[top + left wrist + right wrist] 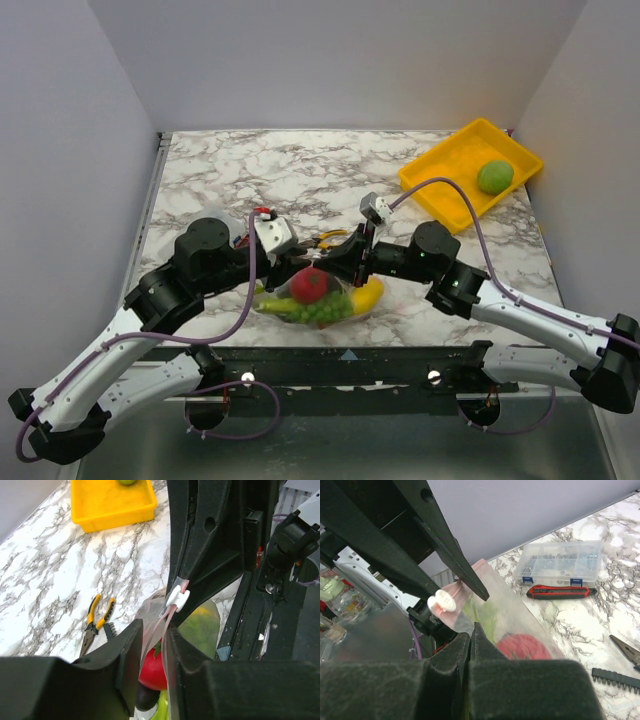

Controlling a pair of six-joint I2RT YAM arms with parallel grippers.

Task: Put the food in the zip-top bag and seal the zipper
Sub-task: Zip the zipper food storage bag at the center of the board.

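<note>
Zip-top bag (515, 615) sits on the marble table (300, 180) near the front edge, mid-way between my two arms, with its mouth edge lifted up. My right gripper (470, 630) is pressed fully together on the zipper (162, 625); the pink strip runs up into its fingertips just above the white slider (178, 599). My left gripper (154, 635) is only narrowly spread. The zipper threads down through the gap between its fingers, just below the slider, and I can't tell if the pads actually touch the strip. The two grippers are right next to each other along the same edge. Inside the bag are a red fruit (152, 672), a yellow lemon (368, 297) on my right side and a green leafy piece (325, 310) at the near side, all showing through the clear film. A round green fruit (495, 177) sits in the yellow tray (455, 170) at the far right corner, well apart from the bag. Yellow-handled pliers (95, 622) lie on the marble just beyond the bag. In the right wrist view a clear parts box (560, 562) is farther off, with a red-and-black tool (562, 591) just in front of it and a black toothed strip (617, 677) nearer.
</note>
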